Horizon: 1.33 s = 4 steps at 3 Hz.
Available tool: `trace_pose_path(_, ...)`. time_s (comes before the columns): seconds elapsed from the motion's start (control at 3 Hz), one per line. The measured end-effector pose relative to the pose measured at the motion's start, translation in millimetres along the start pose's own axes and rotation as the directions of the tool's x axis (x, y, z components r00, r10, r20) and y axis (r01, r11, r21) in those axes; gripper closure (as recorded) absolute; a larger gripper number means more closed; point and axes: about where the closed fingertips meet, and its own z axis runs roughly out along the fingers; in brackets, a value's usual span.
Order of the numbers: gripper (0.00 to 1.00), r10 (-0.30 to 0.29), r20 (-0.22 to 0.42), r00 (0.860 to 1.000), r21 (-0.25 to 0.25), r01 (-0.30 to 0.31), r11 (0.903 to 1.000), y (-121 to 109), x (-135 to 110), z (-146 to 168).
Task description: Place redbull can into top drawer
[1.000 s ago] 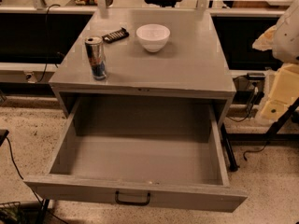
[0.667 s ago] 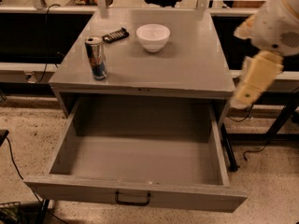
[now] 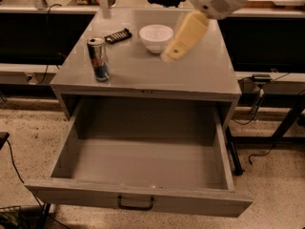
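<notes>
The redbull can [image 3: 97, 59], slim with a silver top and a blue and silver body, stands upright at the front left of the grey cabinet top [image 3: 200, 75]. The top drawer [image 3: 143, 198] is pulled fully open below it, with a small dark handle [image 3: 136, 204] on its front panel, and its inside is bare. My gripper [image 3: 170, 55] is a cream-coloured, motion-blurred shape hanging over the cabinet top just right of the white bowl. It is well to the right of the can and does not touch it.
A white bowl [image 3: 156, 36] and a flat black object [image 3: 117, 36] lie at the back of the cabinet top. Dark tables run behind. Cables and a black table leg [image 3: 286, 123] stand on the speckled floor to the right.
My arm has swung from beside the cabinet's right edge leftwards and up over the cabinet top, to beside the bowl. The can, the bowl and the drawer have not moved.
</notes>
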Motion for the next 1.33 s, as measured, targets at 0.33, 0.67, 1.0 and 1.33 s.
trace_pose_path(0.33,0.0,0.0,0.078,0.997,0.079,-0.006,0.9969,-21.3,-22.4,3.5)
trace_pose_path(0.67,0.0,0.0,0.079,0.997,0.079,-0.006,0.9968,-21.3,-22.6,3.4)
trace_pose_path(1.0,0.0,0.064,0.162,0.985,0.054,-0.074,0.9958,-22.7,-23.0,27.3)
trace_pose_path(1.33,0.0,0.134,0.288,0.948,0.006,-0.141,0.99,-20.9,-43.9,78.8)
